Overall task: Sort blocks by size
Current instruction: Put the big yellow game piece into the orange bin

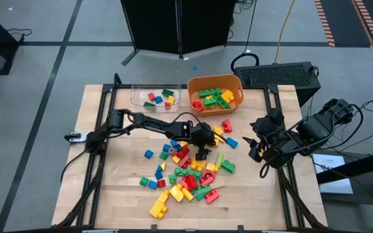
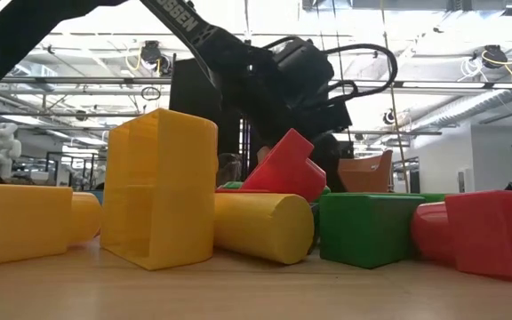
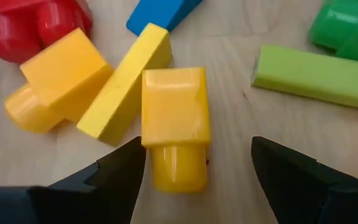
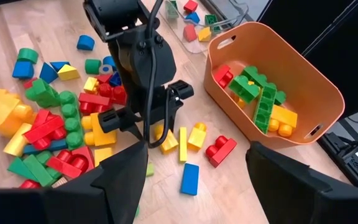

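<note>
Wooden table [image 1: 109, 194]: pale planks fill the centre of the overhead frame, with both my dark arms above it.
Blocks [image 1: 185, 175]: red, yellow, green and blue pieces lie scattered across the middle and lower centre of the overhead frame.
Left gripper [image 1: 201, 153]: my left pincer hangs over the upper edge of the scatter, fingers [image 3: 114, 177] spread apart and holding nothing.
Yellow block [image 3: 176, 127]: a single-stud piece lies flat on the wood between my left fingertips, touching a flat yellow slab [image 3: 126, 84] beside it.
Right gripper [image 1: 258, 150]: my right pincer waits at centre right, fingers spread wide, empty.
Orange tub [image 1: 237, 83]: upper centre, holding green, yellow and red bricks.
Clear tray [image 1: 136, 97]: just left of the tub, holding a few small pieces.
</note>
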You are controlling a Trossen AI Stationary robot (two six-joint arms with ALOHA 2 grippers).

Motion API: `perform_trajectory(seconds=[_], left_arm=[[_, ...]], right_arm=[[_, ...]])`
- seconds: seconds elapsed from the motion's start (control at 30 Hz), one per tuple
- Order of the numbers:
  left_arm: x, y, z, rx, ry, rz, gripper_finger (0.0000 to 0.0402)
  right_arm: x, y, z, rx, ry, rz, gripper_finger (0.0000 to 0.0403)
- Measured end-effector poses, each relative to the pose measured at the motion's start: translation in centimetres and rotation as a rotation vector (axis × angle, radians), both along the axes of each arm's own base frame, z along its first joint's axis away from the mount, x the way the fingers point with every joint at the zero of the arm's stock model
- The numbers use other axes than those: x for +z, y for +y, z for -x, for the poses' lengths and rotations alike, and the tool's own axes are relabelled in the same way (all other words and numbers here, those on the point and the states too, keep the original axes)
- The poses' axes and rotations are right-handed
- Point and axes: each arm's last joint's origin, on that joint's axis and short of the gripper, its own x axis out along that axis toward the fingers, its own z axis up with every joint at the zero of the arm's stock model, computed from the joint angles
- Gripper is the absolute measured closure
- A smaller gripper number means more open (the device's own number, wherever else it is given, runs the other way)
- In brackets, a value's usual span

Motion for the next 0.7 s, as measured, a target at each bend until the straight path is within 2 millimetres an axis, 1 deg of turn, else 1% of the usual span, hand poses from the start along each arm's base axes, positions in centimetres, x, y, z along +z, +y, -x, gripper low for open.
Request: perform_trajectory(seconds=[0.13, 0.23, 0.57, 0.6, 0.7], left_arm=[[-0.38, 0.09, -0.10, 0.002, -0.002, 0.004, 0.0128], [-0.29, 0.13, -0.19, 0.002, -0.016, 0.003, 0.0151], [-0.13, 0.23, -0.36, 0.006, -0.040, 0.002, 0.0273], [-0.14, 0.23, -0.35, 0.008, -0.039, 0.005, 0.0281], [-0.14, 0.23, -0.34, 0.043, -0.036, 0.037, 0.0283]], right_arm=[[0.00, 0.00, 0.00, 0.000, 0.000, 0.002, 0.0138], [0.00, -0.01, 0.00, 0.000, -0.001, 0.002, 0.0138], [0.00, 0.00, 0.00, 0.000, -0.001, 0.002, 0.0138], [0.00, -0.01, 0.00, 0.000, -0.001, 0.002, 0.0138], [0.00, -0.01, 0.00, 0.000, -0.001, 0.003, 0.0138]])
